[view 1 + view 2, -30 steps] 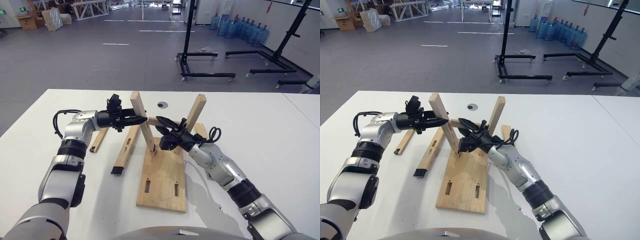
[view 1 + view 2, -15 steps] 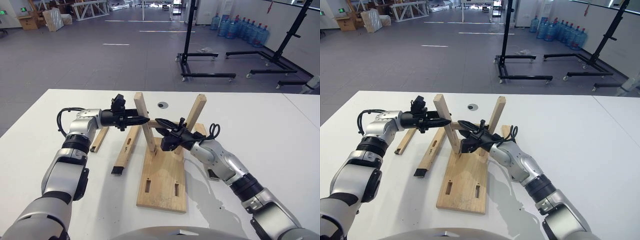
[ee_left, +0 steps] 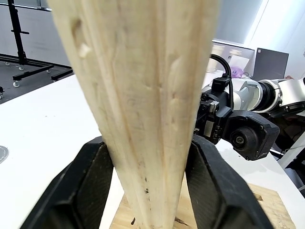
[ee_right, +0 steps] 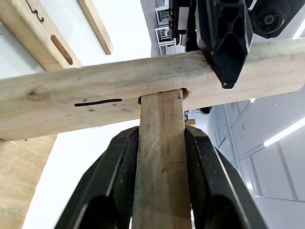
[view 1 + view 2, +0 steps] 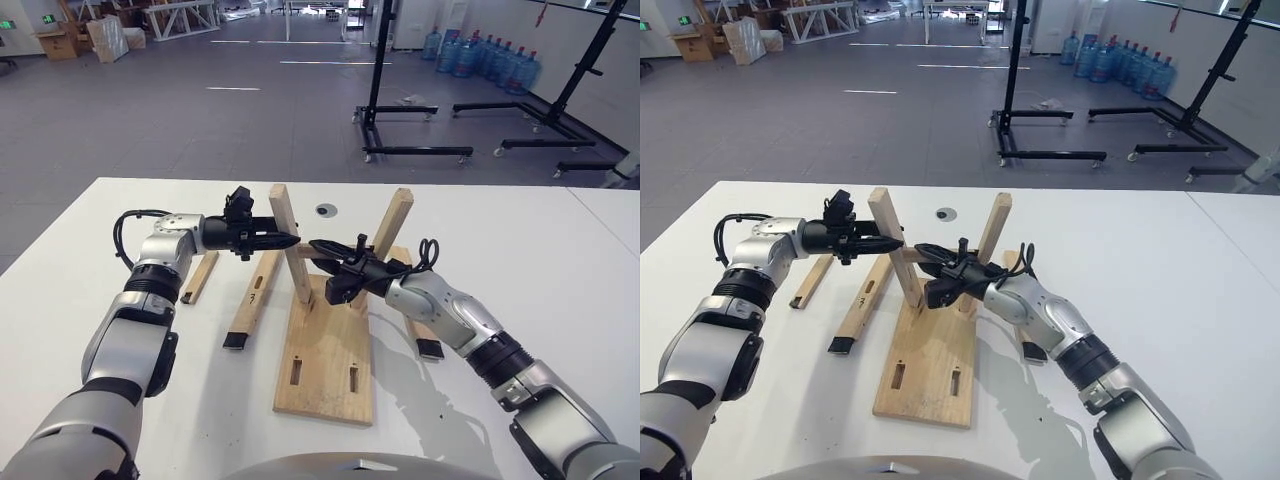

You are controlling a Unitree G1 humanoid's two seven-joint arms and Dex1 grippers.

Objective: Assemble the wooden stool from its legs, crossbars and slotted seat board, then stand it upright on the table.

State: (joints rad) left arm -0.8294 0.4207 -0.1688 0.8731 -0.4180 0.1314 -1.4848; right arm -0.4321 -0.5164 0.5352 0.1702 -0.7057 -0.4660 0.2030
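Where seat board lies, loose leg, slat alongside.

light: bright, even, overhead | shadows: soft, faint on table | glare: ceiling strip light blown white

Four legs, two crossbars, one board

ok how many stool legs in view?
4. Two upright in the seat board: left leg, gripped by the left claw, and right leg. Third leg lies flat left of the board. Fourth leg lies right of it, mostly under the right arm.
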